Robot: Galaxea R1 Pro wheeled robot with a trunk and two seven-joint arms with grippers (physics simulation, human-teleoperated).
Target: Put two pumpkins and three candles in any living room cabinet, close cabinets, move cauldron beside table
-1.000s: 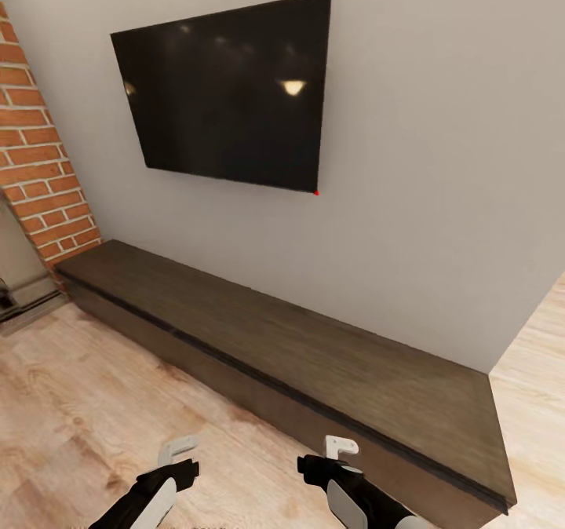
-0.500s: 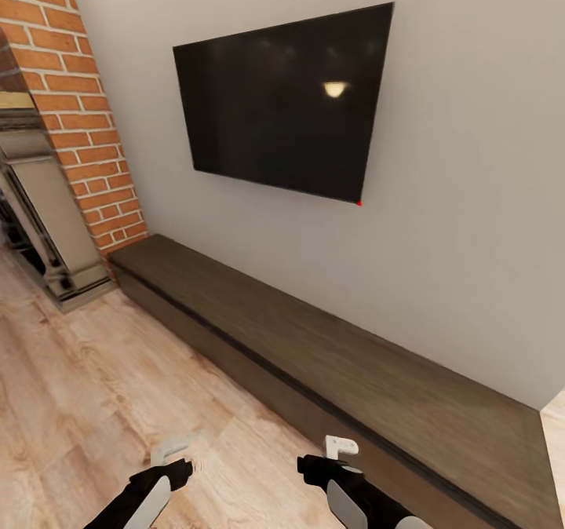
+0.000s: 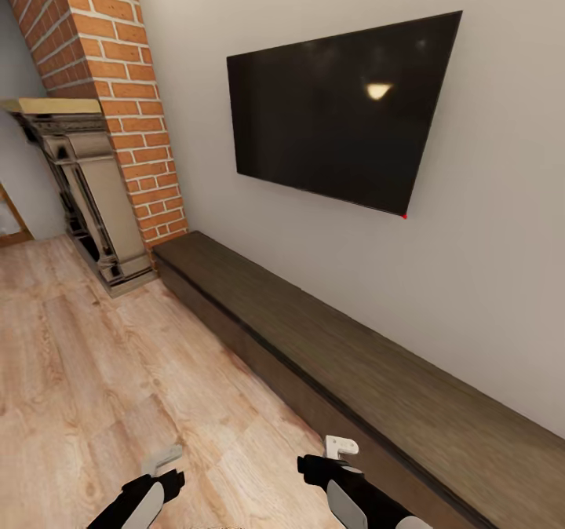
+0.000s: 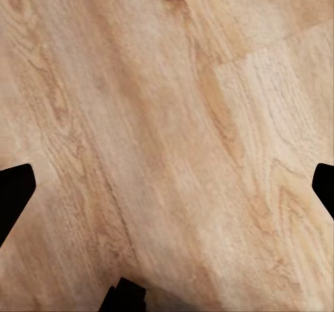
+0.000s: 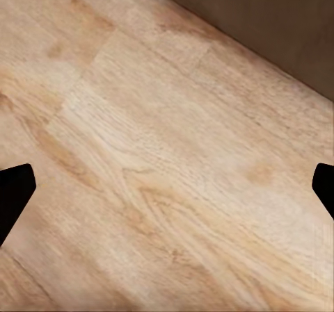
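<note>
My view has swung left along the cabinet [image 3: 345, 372], bringing a brick fireplace [image 3: 94, 191] into sight beyond its far end. The cabinet looks shut below the television [image 3: 341, 109]. Both my jaws hang wide apart and empty over the floor [image 3: 94, 356]; I judge I'm searching for pumpkins and candles.

Living room; wall television [image 3: 337, 113]; fireplace [image 3: 82, 191]

Head cam looks forward-down from above at cabinet [image 3: 377, 388] along the wall, TV [image 3: 345, 109] above. Both wrist cams face straight down, close to wood floor [image 4: 167, 138]. Right wrist view shares the cabinet's base edge.
</note>
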